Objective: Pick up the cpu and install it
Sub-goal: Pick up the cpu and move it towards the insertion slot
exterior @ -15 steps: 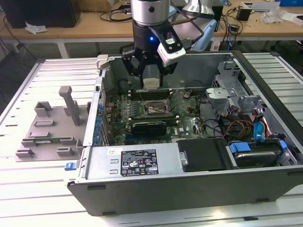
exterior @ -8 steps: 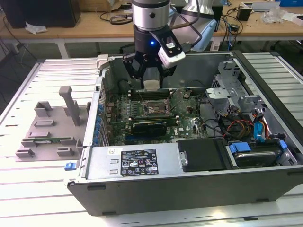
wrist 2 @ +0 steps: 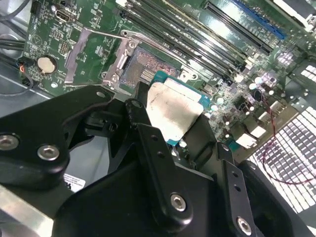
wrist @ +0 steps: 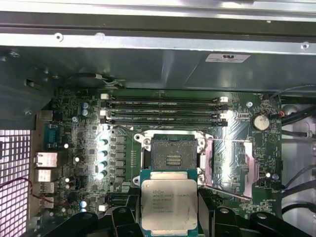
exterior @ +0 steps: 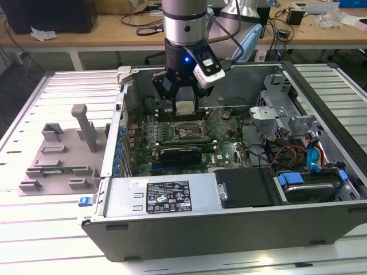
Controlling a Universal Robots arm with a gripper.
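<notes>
Motherboard (wrist: 74, 148) beneath cpu (wrist: 169, 200) in gripper (exterior: 184, 102); open socket (wrist: 171, 155) in first wrist view.

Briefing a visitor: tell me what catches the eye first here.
The small square cpu with its shiny silver metal top, gripped between the black fingers, hangs close to the empty open motherboard socket. All this sits inside the large grey open computer case, mid exterior view.
</notes>
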